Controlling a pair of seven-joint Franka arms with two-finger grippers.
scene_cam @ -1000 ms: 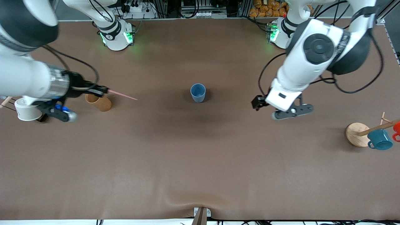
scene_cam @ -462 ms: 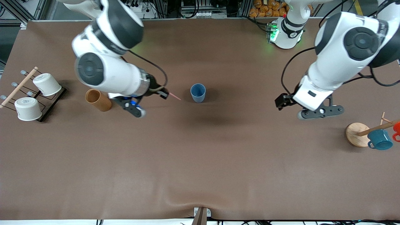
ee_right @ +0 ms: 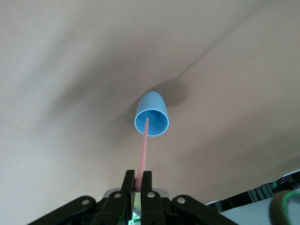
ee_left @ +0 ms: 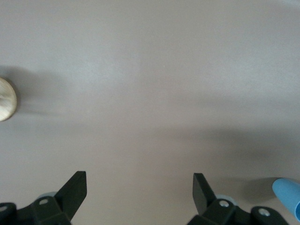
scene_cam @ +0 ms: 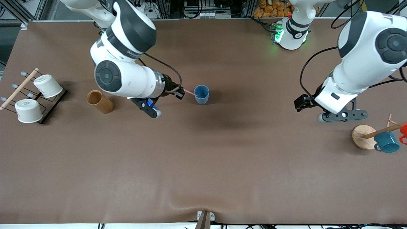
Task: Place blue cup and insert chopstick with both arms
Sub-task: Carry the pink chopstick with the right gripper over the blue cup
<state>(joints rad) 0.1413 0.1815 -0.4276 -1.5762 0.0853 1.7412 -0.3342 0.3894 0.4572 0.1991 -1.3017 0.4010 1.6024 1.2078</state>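
Pale pink, the chopstick (ee_right: 143, 149) is pinched in your right gripper (scene_cam: 180, 93), tip at the mouth of the blue cup (scene_cam: 201, 94) at frame centre: insertion is under way. Next, lower it and let go. Your left gripper (scene_cam: 302, 103), wide apart and empty, waits mid-right.

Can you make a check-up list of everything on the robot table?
Surface: brown table, bare in the middle.
Job's things: blue cup upright mid-table; chopstick tip at the cup's mouth.
Clutter: tan holder and white cups on a rack toward the right arm's end; teal mug on a wooden stand toward the left arm's end.
Grippers: right gripper shut on chopstick beside the cup; left gripper open, waiting over bare table.
Cables: black, on both arms.
Surroundings: equipment along the table edge.
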